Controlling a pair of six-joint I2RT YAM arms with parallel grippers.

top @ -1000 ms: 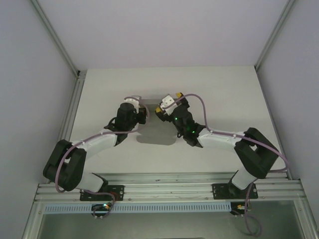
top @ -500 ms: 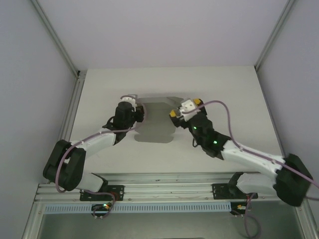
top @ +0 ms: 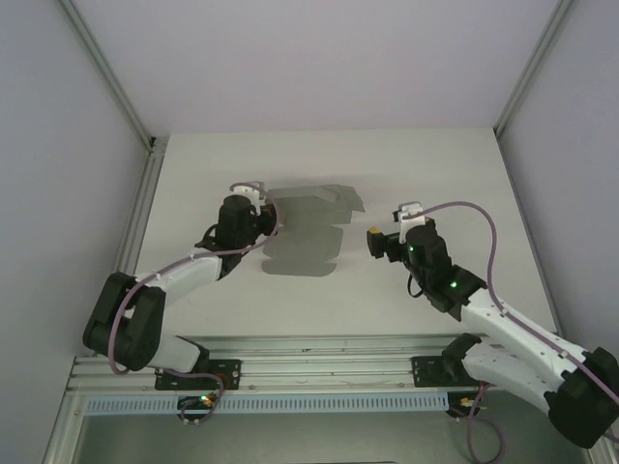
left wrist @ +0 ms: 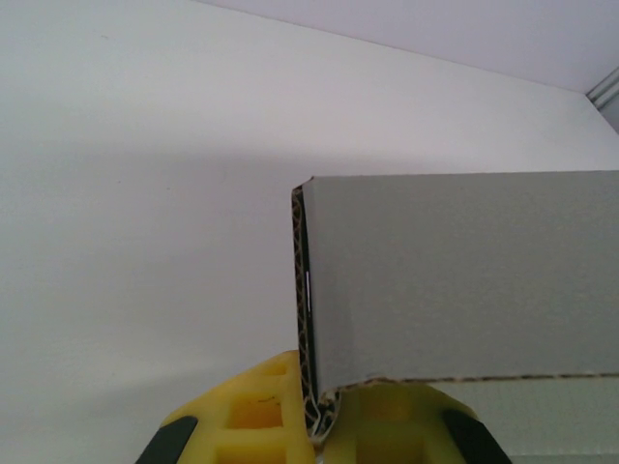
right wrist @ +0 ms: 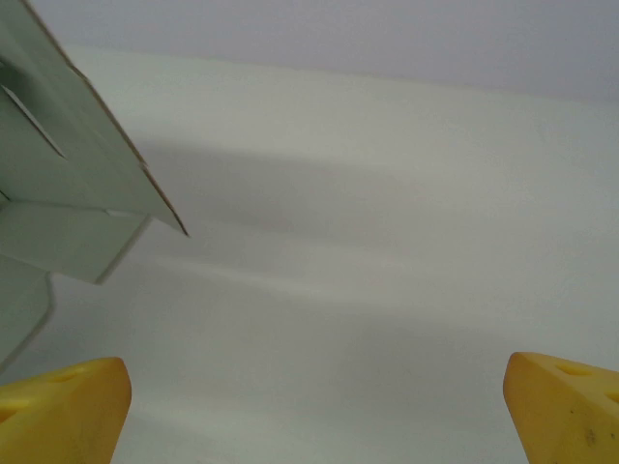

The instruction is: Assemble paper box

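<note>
The paper box [top: 305, 235] is a partly folded grey card sheet with flaps, held up mid-table with its far flap raised a little. My left gripper [top: 265, 220] is shut on the sheet's left edge. In the left wrist view the yellow fingers [left wrist: 251, 420] pinch the folded card edge, and the paper box [left wrist: 464, 280] stretches off to the right. My right gripper [top: 376, 242] hangs open to the right of the sheet, apart from it. In the right wrist view the right gripper [right wrist: 314, 416] has its fingertips [right wrist: 58, 411] spread wide with bare table between them, and the paper box [right wrist: 68, 174] sits at the upper left.
The white table [top: 435, 184] has free room right of and behind the sheet. Aluminium rails run along the near edge [top: 319, 348] and the left side [top: 145, 208]. Grey walls close in the back and both sides.
My right gripper has drawn back to the right and nearer, away from the sheet's top, and stands open. The sheet's far flap now shows. The left gripper keeps its hold.
</note>
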